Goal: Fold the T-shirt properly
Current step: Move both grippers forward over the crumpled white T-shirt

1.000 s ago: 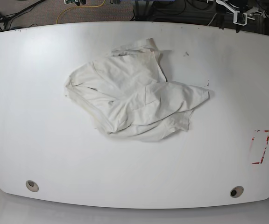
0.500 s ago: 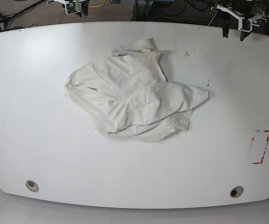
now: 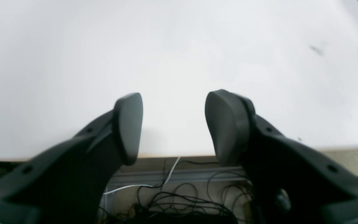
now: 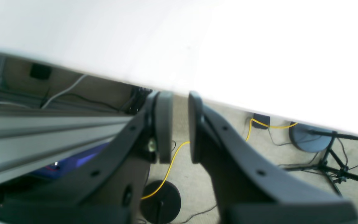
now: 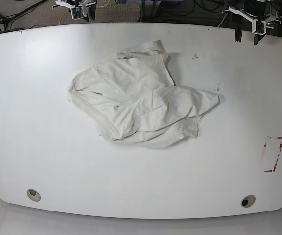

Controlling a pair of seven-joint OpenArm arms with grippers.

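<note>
Bright even light, table (image 4: 275,62) glare-blown, wrist views soft, perhaps motion-blurred, base edges bowed

From my seat, the T-shirt (image 5: 141,98) lies crumpled on the table (image 5: 43,147), its folds covering its own lower layers, so I cannot tell which side faces up or where the collar and each sleeve sit. The left wrist view shows only a bit of the T-shirt's edge, the right wrist view none of it. In the base view both arms are cut off by the top edge beyond the table's far rim; only the tip of the left gripper (image 5: 247,33) and of the right gripper (image 5: 83,11) show, too small for me to read the jaws there. The red marking (image 5: 273,154) near the table's right rim is blurred. Table's surface washes out white in the right wrist view.
</note>
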